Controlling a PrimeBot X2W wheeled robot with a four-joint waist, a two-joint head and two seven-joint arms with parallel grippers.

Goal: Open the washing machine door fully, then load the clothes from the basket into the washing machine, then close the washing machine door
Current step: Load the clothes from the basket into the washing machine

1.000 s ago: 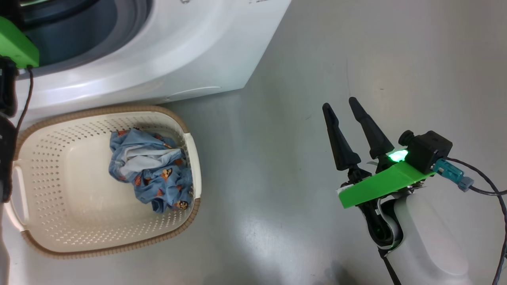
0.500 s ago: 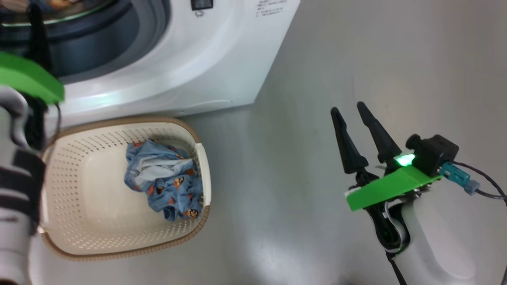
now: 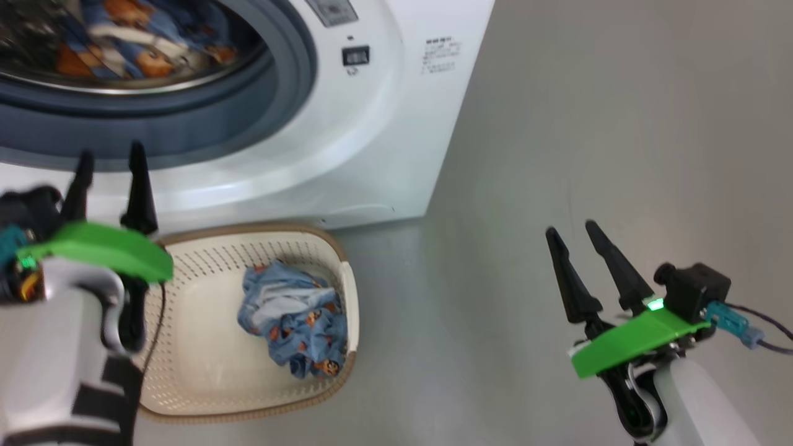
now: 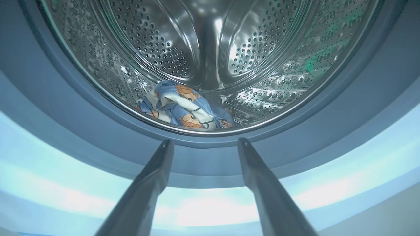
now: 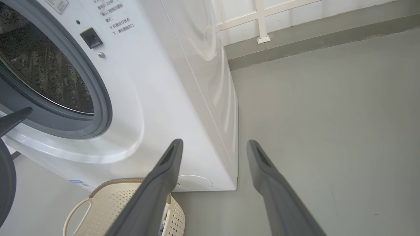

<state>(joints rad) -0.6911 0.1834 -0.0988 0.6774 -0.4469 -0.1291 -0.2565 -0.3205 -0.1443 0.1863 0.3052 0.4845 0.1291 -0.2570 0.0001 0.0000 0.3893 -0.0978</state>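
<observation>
Head view puts the washing machine at the upper left, its round opening uncovered and ringed by the grey-blue gasket. We see the clothes in 2 places. 1 blue piece with orange-brown figures lies at the bottom of the steel drum, just behind the gasket's lower lip. A crumpled blue bundle with a pale cream patch lies in the basket, against its right wall. That basket stands on the grey floor just beside the machine's base. Our left gripper hangs in front of the lower edge of the opening, above the basket's left rear rim, its 2 fingers spread with nothing between them; in the left wrist view they point at the gasket's lower lip. Our right gripper is well apart to the right over bare floor, its 2 fingers likewise spread and empty.
</observation>
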